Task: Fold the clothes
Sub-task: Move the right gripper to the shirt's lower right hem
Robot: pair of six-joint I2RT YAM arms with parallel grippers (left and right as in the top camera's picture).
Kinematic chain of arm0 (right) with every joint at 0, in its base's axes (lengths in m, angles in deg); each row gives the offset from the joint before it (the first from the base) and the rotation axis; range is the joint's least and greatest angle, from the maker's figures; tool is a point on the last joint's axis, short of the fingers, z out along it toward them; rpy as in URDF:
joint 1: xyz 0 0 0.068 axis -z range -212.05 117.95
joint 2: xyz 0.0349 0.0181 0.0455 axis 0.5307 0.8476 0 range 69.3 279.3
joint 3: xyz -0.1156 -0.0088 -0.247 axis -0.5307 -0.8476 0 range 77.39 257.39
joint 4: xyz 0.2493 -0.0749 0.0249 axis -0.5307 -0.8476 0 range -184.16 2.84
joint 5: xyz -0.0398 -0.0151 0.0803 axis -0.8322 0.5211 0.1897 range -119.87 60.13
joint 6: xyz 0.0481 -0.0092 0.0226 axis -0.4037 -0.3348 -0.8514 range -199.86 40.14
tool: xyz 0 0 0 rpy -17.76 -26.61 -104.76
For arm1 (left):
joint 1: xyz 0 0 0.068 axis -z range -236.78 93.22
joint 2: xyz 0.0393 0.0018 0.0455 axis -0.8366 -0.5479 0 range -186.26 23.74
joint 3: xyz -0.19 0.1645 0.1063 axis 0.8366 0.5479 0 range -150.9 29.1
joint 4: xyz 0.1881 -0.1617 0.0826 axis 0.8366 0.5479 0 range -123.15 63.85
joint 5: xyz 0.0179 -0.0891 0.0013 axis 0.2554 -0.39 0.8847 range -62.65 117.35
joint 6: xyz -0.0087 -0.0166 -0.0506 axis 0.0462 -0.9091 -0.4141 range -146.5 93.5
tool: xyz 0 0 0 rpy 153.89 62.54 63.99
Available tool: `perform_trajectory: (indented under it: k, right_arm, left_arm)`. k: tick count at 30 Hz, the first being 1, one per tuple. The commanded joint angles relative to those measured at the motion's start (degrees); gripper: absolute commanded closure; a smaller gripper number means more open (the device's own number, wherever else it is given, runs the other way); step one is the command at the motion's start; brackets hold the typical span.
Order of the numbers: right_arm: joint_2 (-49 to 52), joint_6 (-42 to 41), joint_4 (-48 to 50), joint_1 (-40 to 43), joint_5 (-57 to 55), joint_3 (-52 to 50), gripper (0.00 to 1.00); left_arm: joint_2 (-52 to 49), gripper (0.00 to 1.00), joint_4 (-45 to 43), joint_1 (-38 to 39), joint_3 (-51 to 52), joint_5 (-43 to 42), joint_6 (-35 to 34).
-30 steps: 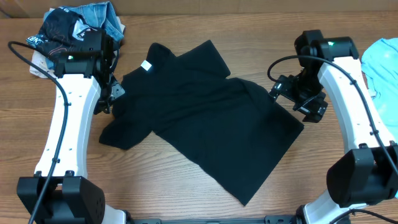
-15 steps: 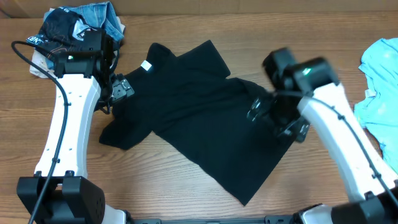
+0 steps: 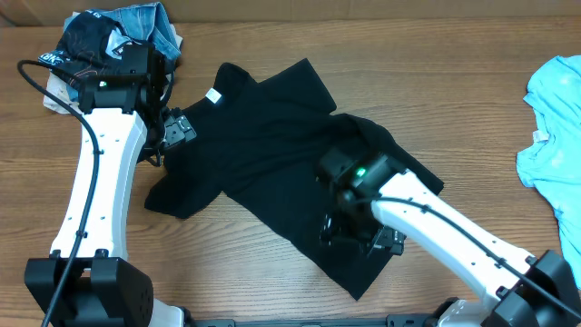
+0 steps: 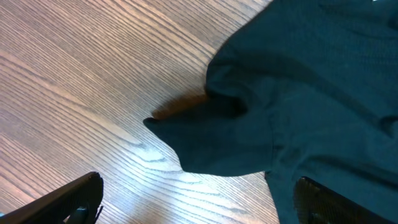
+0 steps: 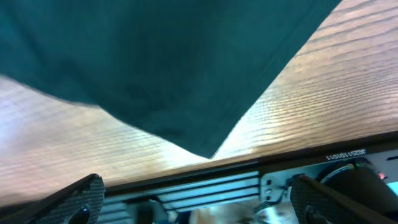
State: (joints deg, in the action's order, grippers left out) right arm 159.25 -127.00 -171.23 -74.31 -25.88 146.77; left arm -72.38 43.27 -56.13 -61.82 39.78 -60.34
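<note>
The black shirt (image 3: 290, 173) is lying spread and rumpled across the middle of the wooden table (image 3: 454, 109), with a light blue T-shirt (image 3: 556, 118) sitting well apart at the right edge. The left gripper (image 3: 175, 129) is hovering by the shirt's edge near the white neck label (image 3: 213, 95), its fingers (image 4: 68, 202) standing wide apart and holding nothing. The right gripper (image 3: 363, 241) is hanging over the shirt's lower corner, likewise gaping wide and gripping nothing.

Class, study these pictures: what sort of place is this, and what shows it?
Probably a robotics lab bench for laundry folding: two white robot arms at a wooden table, a black shirt spread out, a heap of clothes in one corner.
</note>
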Motion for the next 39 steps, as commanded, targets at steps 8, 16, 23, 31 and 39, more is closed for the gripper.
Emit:
perform_trajectory:
  k: [8,16,23,31,39]
  right_arm:
    - [-0.9,13.1,8.9,-8.5,1.7,-10.7,0.00]
    - [-0.9,14.0,12.1,-8.6,3.2,-15.3,0.02]
    - [-0.9,24.8,14.4,-11.9,9.8,-18.3,0.03]
    - [-0.9,24.5,17.9,-12.9,11.4,-18.9,0.02]
    - [-0.9,23.9,23.3,-12.9,11.5,-23.0,0.01]
  left_arm:
    - [0.8,0.00,-0.2,0.0,-0.7,-0.2,1.7]
    - [0.8,0.00,-0.2,0.0,-0.7,-0.2,2.6]
    - [0.8,0.00,-0.2,0.0,-0.7,-0.2,2.6]
    - [0.8,0.00,-0.2,0.0,-0.7,-0.3,2.6]
    - [0.8,0.00,-0.2,0.0,-0.7,-0.2,2.6]
